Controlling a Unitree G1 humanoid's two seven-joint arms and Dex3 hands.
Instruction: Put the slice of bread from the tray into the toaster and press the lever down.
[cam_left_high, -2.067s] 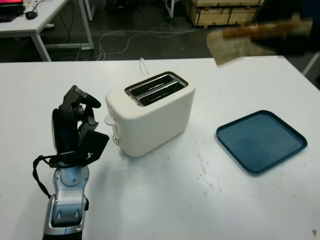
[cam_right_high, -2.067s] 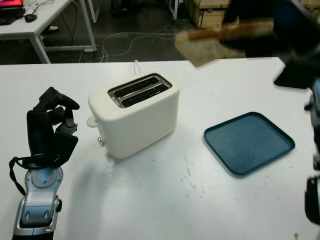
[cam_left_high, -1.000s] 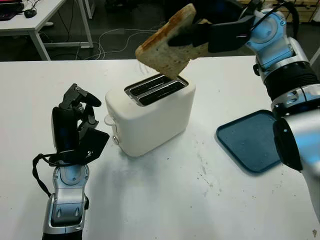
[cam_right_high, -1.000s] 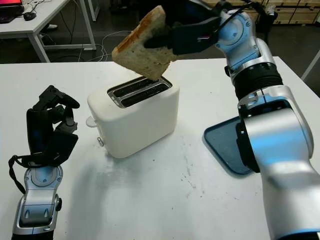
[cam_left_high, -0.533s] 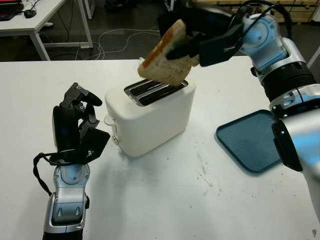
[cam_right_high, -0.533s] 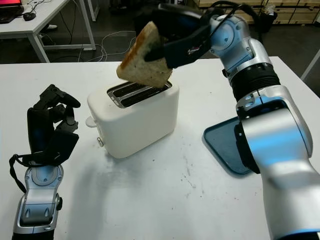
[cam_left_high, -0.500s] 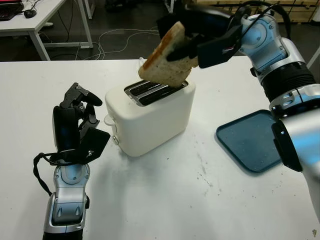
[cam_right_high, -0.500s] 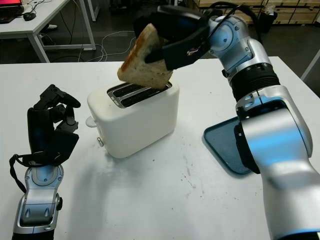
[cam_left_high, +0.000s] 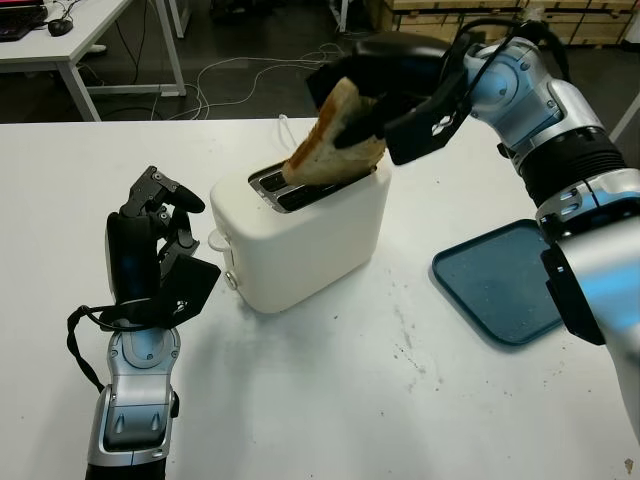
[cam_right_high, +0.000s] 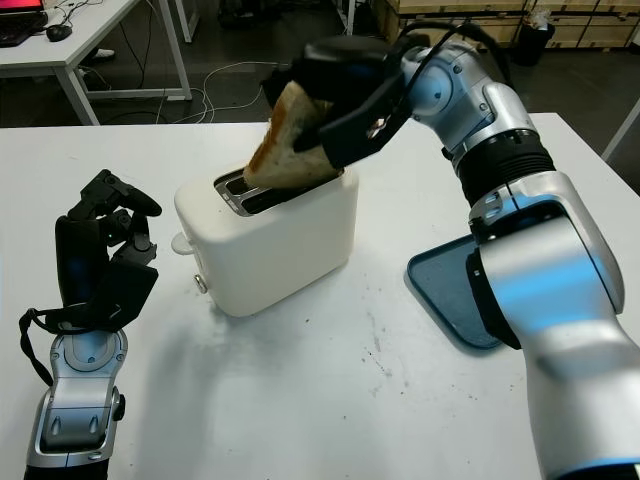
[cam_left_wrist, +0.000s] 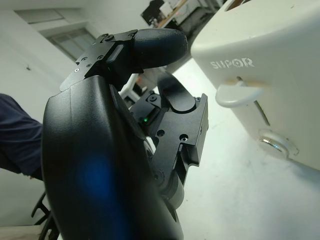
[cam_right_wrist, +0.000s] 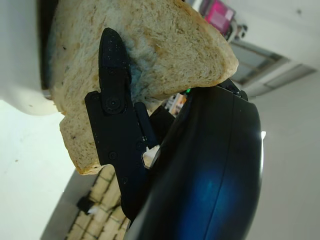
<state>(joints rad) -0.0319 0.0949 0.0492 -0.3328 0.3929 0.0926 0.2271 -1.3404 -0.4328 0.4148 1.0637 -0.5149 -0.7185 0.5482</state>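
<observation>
Left eye view: the bread (cam_left_high: 335, 140) is off the tray (cam_left_high: 520, 280) and held by the right hand (cam_left_high: 385, 100) right over the toaster (cam_left_high: 300, 230), its lower edge at the mouth of one of the top slots. It leans rather than stands upright, so I judge it only partly entered, if at all; how deep it sits I cannot tell. The tray lies bare on the bench (cam_left_high: 350, 400), well apart from the toaster. Left to do: seat the slice fully, let go, then push the lever (cam_left_wrist: 235, 94) down. In the left wrist view that lever sits high in its slot on the toaster's end face, not yet pressed, with a round dial (cam_left_wrist: 277, 145) below it.

The left hand (cam_left_high: 155, 250) is raised just beside the lever end of the toaster, fingers curled, holding nothing.

The bread is a porous, pale-crumbed slice with a browner crust and a rounded top; in the right wrist view a black finger (cam_right_wrist: 117, 105) crosses its face. The toaster is smooth cream plastic with rounded corners and metal-lined slots. The tray is a dark blue, matte, rounded square with a low rim. The bench is white, with some crumbs and scuffs.
</observation>
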